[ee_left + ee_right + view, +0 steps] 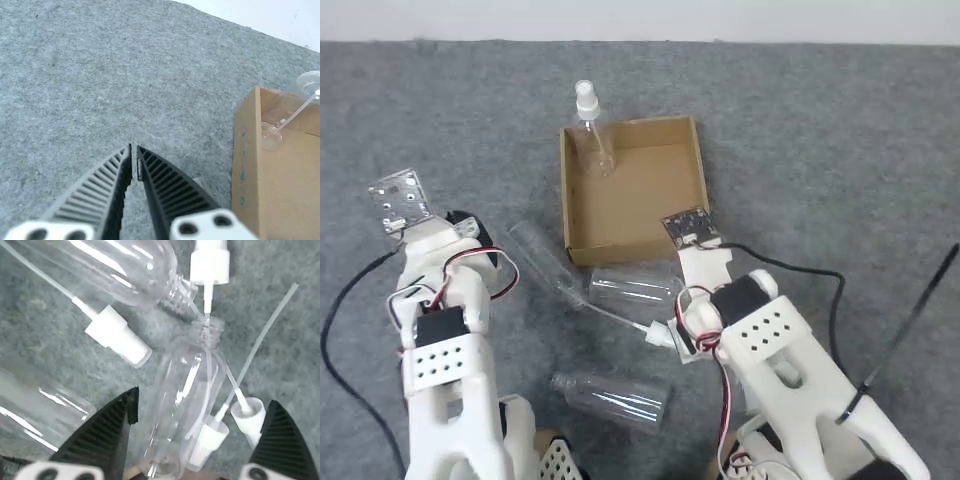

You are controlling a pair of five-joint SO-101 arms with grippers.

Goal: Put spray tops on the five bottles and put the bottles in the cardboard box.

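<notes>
My right gripper (202, 400) is open just above the carpet, one jaw on each side of a clear uncapped bottle (182, 385). Several white spray tops with thin tubes lie around it: one (117, 337) beside the bottle, one (210, 262) past its neck, and two (210, 437) (247, 412) near the far jaw. A second bottle (120, 265) lies ahead. My left gripper (134, 150) is shut and holds nothing over bare carpet, left of the cardboard box (630, 190). A capped bottle (590, 130) leans in the box's back left corner.
Three uncapped bottles lie on the grey carpet in front of the box: one (542, 255) by its left front corner, one (632, 290) under its front wall, one (610, 397) nearer the arm bases. A spray top (660, 335) lies beside the right arm (770, 340).
</notes>
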